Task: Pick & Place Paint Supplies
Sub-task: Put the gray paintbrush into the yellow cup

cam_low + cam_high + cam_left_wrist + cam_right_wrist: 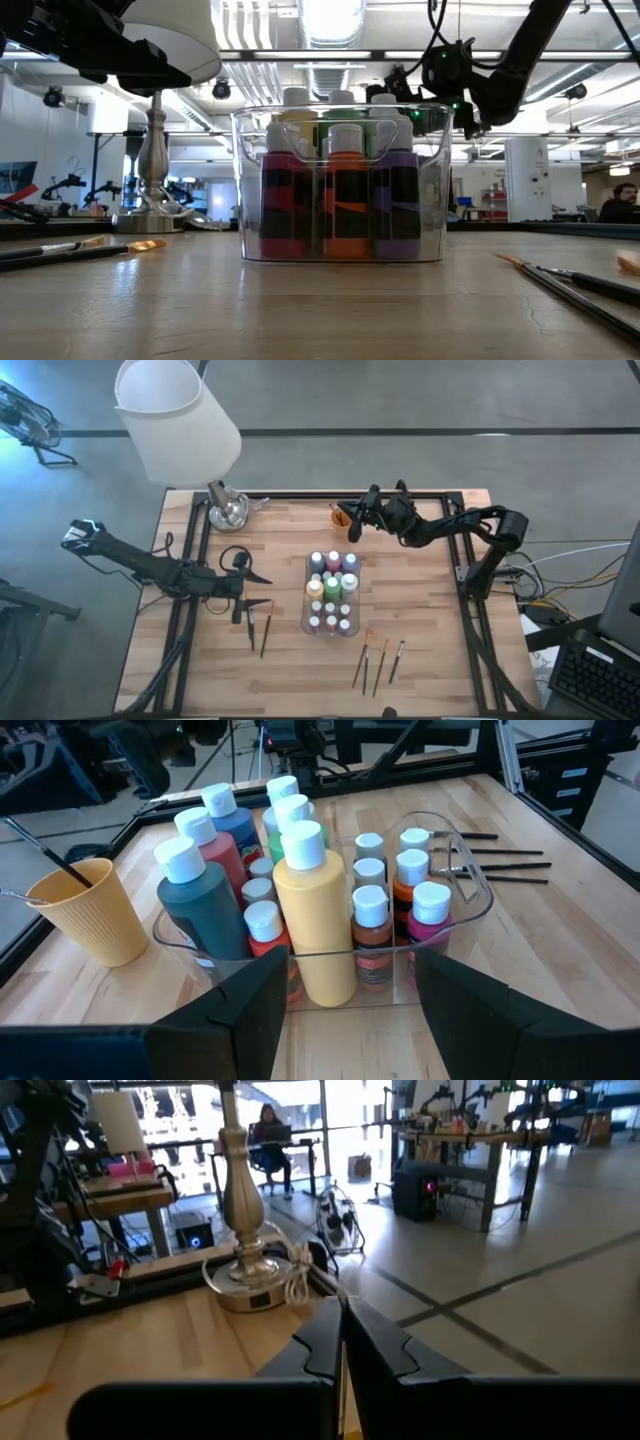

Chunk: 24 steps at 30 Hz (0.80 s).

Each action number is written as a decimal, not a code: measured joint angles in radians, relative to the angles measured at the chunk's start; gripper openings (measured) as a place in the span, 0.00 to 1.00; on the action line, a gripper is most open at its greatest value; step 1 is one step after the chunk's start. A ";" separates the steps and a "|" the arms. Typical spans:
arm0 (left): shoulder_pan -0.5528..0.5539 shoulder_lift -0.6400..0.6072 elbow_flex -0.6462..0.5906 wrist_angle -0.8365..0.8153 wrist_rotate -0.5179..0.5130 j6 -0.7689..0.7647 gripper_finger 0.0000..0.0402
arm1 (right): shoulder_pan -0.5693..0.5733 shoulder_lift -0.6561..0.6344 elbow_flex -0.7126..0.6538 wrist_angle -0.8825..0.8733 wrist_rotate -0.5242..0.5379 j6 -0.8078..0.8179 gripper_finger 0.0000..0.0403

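Observation:
Several paint bottles (332, 585) with white caps stand upright in a clear tray (470, 890) at the table's middle. Two paintbrushes (258, 628) lie left of the tray, and four paintbrushes (378, 662) lie near the front right. An orange cup (343, 516) at the far middle holds a dark brush (40, 848) that leans on the cup's rim. My left gripper (350, 1010) hovers open just left of the tray, pointing at it. My right gripper (352, 525) is shut and level, right beside the cup. My right gripper has its fingers (370, 1350) closed together, with a thin pale line running between them. I cannot tell whether that line is a brush or whether the gripper touches the cup.
A table lamp with a white shade (180, 415) and a silver base (245, 1270) stands at the far left corner, its cord coiled beside it. A black frame runs along the table's edges. Bare wood lies in front of the tray.

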 joint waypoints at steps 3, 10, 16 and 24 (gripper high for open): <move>0.000 0.000 0.000 0.000 0.000 0.000 0.55 | 0.000 0.001 0.000 -0.035 0.001 -0.002 0.02; 0.000 0.000 0.000 0.000 0.000 0.000 0.55 | 0.000 0.000 -0.001 -0.091 0.007 -0.004 0.02; 0.000 0.000 0.000 0.000 0.000 0.000 0.55 | -0.001 0.000 -0.001 -0.123 0.009 -0.008 0.02; 0.000 0.000 0.000 0.000 0.000 0.000 0.55 | -0.001 0.000 -0.002 -0.126 0.011 -0.008 0.02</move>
